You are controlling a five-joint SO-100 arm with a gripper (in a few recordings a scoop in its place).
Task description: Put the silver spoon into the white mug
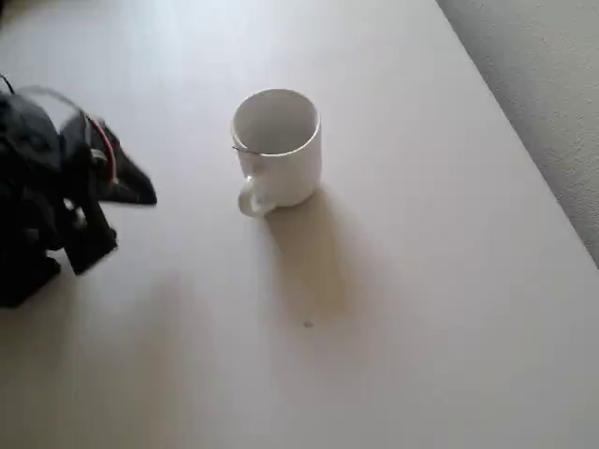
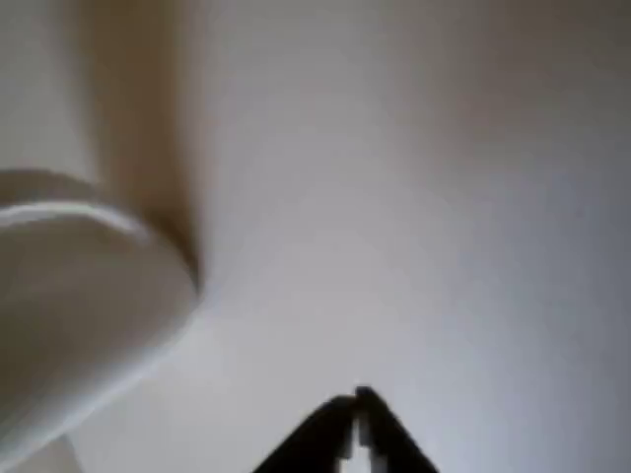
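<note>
Pale table (image 1: 421, 281) holds white mug (image 1: 277, 148); wrist view shows end effector (image 2: 357, 406) pinched together.

In the overhead view the mug (image 1: 277, 147) stands upright on the table (image 1: 421, 309), a little left of centre and toward the top, its handle turned toward the bottom left. The gripper (image 1: 131, 187) is well to the mug's left, apart from it, at the left edge. In the wrist view the mug (image 2: 79, 315) lies left of the gripper (image 2: 357, 402).
</note>
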